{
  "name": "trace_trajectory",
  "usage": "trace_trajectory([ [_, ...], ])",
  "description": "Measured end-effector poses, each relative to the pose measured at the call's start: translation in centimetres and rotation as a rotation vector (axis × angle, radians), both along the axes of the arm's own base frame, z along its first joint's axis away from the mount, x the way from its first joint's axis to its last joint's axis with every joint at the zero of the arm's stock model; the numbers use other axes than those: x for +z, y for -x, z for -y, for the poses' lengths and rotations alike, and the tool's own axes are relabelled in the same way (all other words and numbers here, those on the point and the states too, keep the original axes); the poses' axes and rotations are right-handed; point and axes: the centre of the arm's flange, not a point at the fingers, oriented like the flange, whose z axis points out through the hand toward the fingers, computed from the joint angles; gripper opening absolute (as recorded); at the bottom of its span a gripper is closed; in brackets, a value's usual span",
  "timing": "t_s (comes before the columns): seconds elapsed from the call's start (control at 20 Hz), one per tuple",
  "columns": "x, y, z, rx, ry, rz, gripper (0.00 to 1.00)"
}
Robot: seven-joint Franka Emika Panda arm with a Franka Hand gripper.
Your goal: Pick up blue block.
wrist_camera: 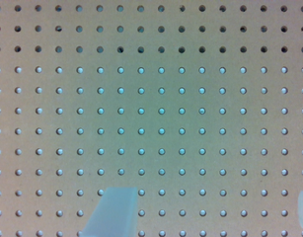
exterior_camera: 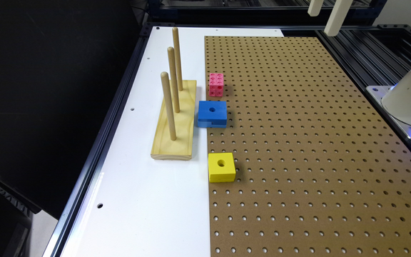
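The blue block lies flat at the edge of the brown pegboard, right beside the wooden peg stand, with a round hole in its top and a notch in its near side. My gripper hangs high over the far end of the pegboard, toward the exterior view's right and far from the block. In the wrist view the gripper is open, its two pale fingertips wide apart over bare pegboard with nothing between them.
A wooden stand with three upright pegs sits on the white surface beside the blue block. A pink studded cube lies just beyond the block, a yellow block with a hole nearer. The robot base stands at the exterior view's right.
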Motion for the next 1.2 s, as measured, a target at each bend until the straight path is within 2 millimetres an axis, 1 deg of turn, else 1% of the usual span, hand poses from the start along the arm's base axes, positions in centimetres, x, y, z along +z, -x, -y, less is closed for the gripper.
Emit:
trace_trajectory([
  [1.2,0.22,-0.23,0.01,0.0,0.0,0.017,1.0],
])
